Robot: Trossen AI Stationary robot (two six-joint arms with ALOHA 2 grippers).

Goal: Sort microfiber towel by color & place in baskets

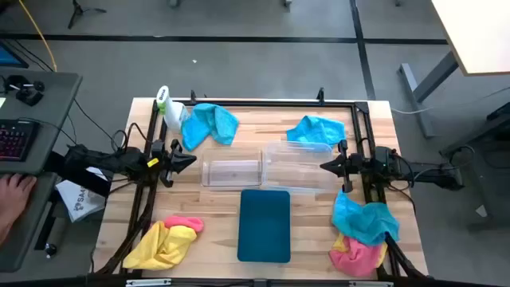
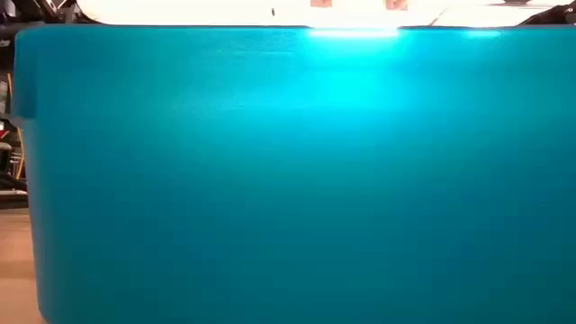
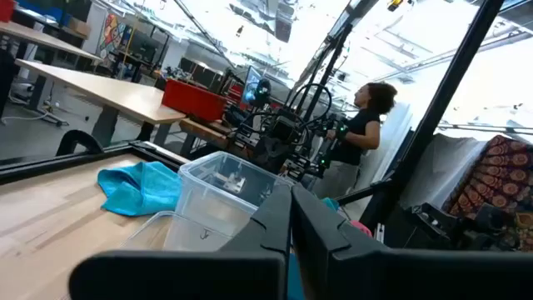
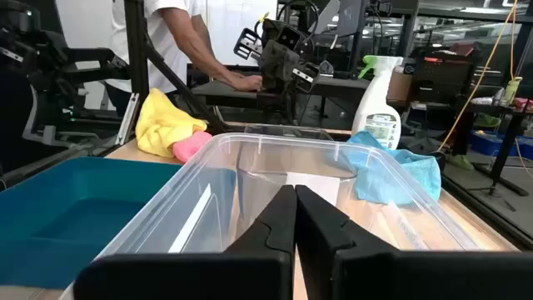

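The high view shows a cyan towel (image 1: 209, 123) at the far left, another cyan towel (image 1: 316, 130) at the far right, a yellow towel (image 1: 159, 245) with a pink one (image 1: 183, 224) on it at the near left, and a cyan towel (image 1: 362, 219) lying over a pink one (image 1: 355, 255) at the near right. A narrow clear tub (image 1: 232, 171), a wider clear tub (image 1: 299, 166) and a teal tray (image 1: 264, 225) stand mid-table. My left gripper (image 1: 191, 159) (image 3: 291, 208) is shut beside the narrow tub. My right gripper (image 1: 323, 166) (image 4: 295, 204) is shut at the wide tub's right end.
A white spray bottle with a green top (image 1: 167, 108) stands at the far left corner next to the cyan towel. The teal tray's wall (image 2: 288, 180) fills the low view. A person's hand (image 1: 12, 191) rests at a desk left of the table. A black frame (image 1: 255, 104) rims the table.
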